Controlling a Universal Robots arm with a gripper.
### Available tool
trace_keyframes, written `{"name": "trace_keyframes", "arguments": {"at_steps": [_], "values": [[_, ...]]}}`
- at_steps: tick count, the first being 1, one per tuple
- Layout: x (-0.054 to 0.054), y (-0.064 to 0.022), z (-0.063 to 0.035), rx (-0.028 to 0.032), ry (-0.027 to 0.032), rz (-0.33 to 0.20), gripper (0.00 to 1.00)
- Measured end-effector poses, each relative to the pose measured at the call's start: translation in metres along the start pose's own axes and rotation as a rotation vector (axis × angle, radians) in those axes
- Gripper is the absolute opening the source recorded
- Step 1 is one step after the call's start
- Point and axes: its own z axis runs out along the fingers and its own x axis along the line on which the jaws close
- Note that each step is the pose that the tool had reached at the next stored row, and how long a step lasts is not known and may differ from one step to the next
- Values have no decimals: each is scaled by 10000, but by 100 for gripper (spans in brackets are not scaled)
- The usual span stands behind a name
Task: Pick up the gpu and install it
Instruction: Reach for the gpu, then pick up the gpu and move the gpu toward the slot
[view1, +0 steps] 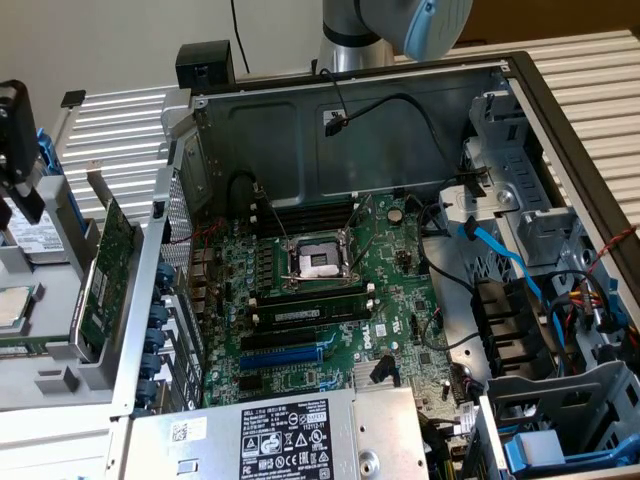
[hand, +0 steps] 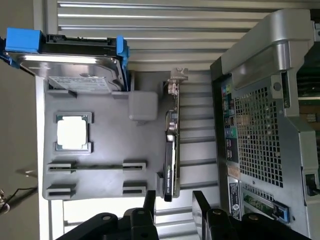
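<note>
My post is a computer-assembly bench in a lab or workshop. An opened desktop tower (view1: 270, 130) lies on ribbed metal decking (view1: 120, 125), its motherboard (view1: 400, 260) bared. At nine o'clock from it in the exterior view stands a grey moulded parts fixture (hand: 110, 145), seating a hard drive (hand: 75, 67), a processor (hand: 73, 132) and the gpu (hand: 170, 165).

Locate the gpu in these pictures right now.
In the exterior view the gpu stands on edge at the left, slotted at the grey tray's edge just outside the computer case's wall; the open gripper hangs close to it.
</note>
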Motion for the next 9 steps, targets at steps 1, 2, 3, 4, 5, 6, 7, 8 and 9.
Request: {"name": "trace_keyframes", "arguments": {"at_steps": [1,2,3,4,5,6,7,8,9], "values": [[-7,-1,15,-6,0,7,42],[-19,-1,33,-11,-1,17,42],[-35,-1,55,-16,-3,27,42],[-50,-1,75,-18,-3,36,42],[-63,-1,95,-19,-3,47,42],[-75,-2,116,-20,-4,56,42],[-87,-2,135,-20,-3,63,42],[-96,-2,155,-21,-3,70,42],[-96,-3,175,-24,-7,79,42]]}}
